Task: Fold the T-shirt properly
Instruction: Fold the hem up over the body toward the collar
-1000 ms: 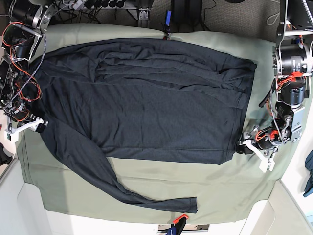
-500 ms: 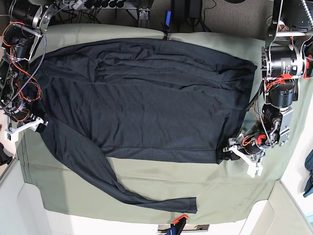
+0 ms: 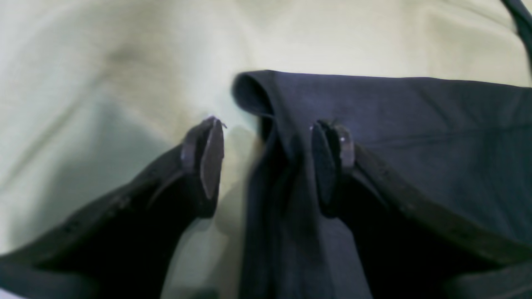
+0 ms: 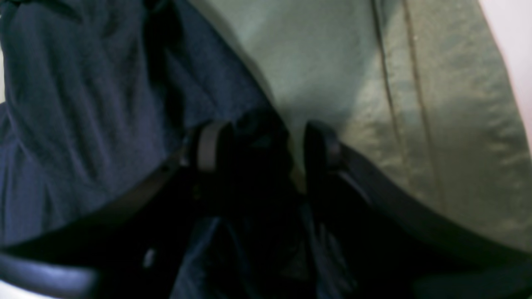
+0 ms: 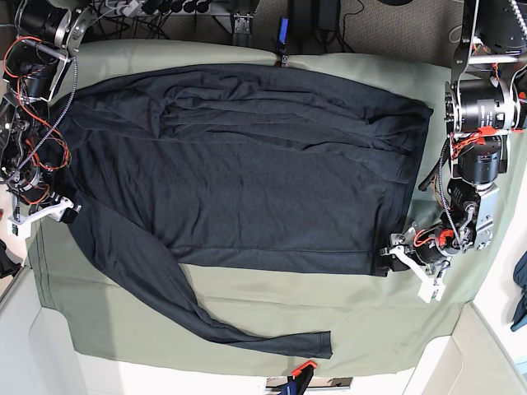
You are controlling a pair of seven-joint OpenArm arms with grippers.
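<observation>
Meanwhile both end effectors, left and right, gape around T-shirt edges on green cloth.

A robotics lab: a cloth-draped table flanked by bare-wired arms, with cables along the back.

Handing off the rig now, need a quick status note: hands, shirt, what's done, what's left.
Left hand: open, fingers straddling the hem corner of the T-shirt, one finger on the fabric, one on the green table cloth; not closed.
Right hand: open, astride dark fabric at the shirt's shoulder-end edge; no grip visible.
T-shirt: partly folded on the table cloth, one long sleeve trailing toward the near edge.
Done: shirt's far side folded in, hands positioned at its edges.
Left: close on the fabric, fold the sleeve in, fold the body.
</observation>
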